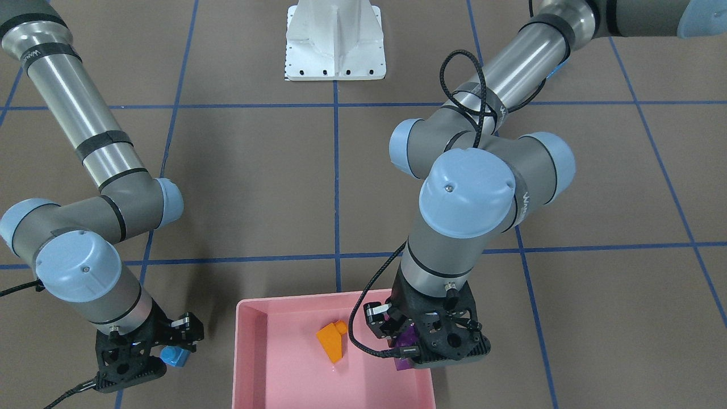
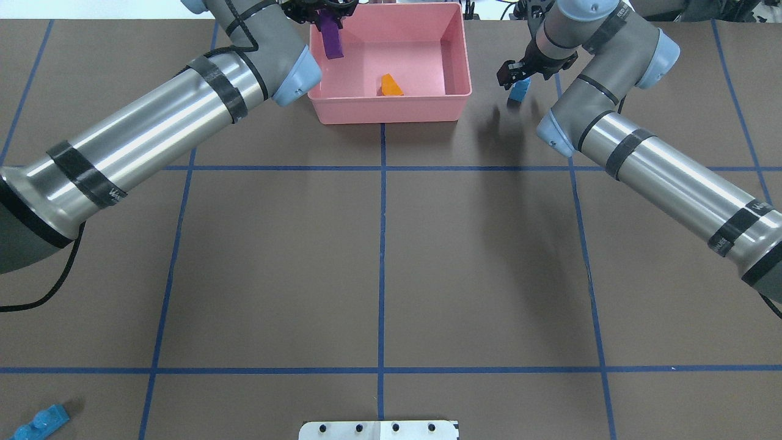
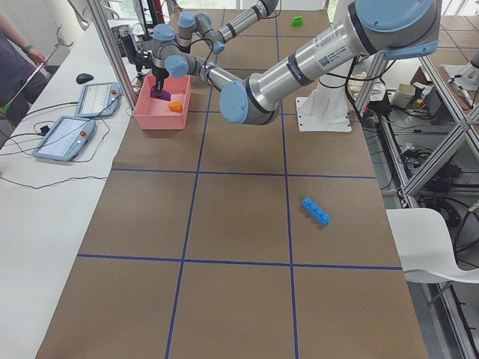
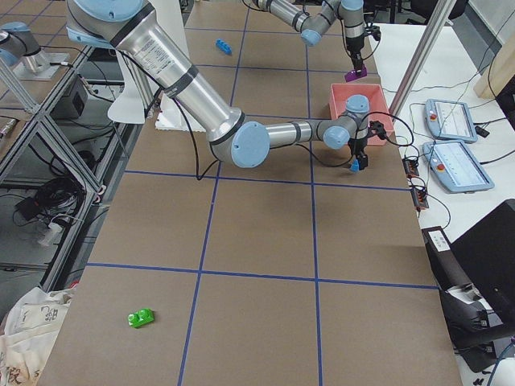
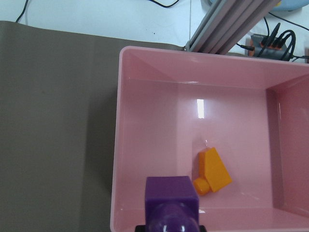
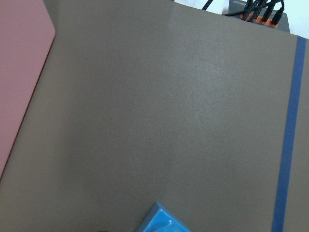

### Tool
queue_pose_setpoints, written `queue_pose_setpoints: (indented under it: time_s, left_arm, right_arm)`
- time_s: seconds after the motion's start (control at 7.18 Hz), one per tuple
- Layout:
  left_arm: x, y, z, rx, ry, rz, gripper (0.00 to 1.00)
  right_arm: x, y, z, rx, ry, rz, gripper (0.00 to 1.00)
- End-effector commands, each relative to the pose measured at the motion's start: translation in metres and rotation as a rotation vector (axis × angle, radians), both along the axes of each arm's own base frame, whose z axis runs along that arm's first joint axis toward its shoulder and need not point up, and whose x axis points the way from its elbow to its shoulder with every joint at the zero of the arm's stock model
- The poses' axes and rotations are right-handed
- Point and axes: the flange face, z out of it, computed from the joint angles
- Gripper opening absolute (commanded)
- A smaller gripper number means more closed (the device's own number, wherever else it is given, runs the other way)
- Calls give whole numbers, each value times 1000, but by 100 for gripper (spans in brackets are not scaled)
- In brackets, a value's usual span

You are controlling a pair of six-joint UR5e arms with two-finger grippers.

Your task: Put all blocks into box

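Brown tabletop (image 2: 275,256), box (image 2: 391,113) at far edge | left gripper (image 2: 327,12) clamped on purple block (image 2: 332,40) over box: release low | right gripper (image 1: 173,352) closing on blue cube (image 1: 175,356) beside box: clear rim first

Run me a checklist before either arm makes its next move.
1. Left tool shut on purple block: ok.
2. Purple block above the inside of the pink box: ok.
3. Orange block in the box: ok.
4. Right tool shut on blue cube: not ok, still closing.
5. Blue cube over the box: not ok, beside it.
6. Light-blue four-stud block and green block boxed: not ok, both on the table.
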Motion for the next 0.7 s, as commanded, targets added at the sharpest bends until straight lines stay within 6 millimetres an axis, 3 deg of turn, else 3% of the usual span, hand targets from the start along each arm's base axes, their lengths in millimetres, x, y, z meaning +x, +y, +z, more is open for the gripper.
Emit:
queue_pose_setpoints:
  time_s: [0.0,0.14,0.42,0.56]
  left_arm:
    - [37,16,6,10,7,-31,0]
    - [40,17,8,2,10,-39,0]
    - [41,15,14,-6,3,-39,0]
    - [41,15,13,-16,8,-54,0]
  right_arm:
    - [1,0,2,-3,2,2,84]
    - [0,0,1,-3,2,1,74]
    - [-4,1,-3,1,0,-4,71]
    - [-5,1,-2,-1,0,-5,60]
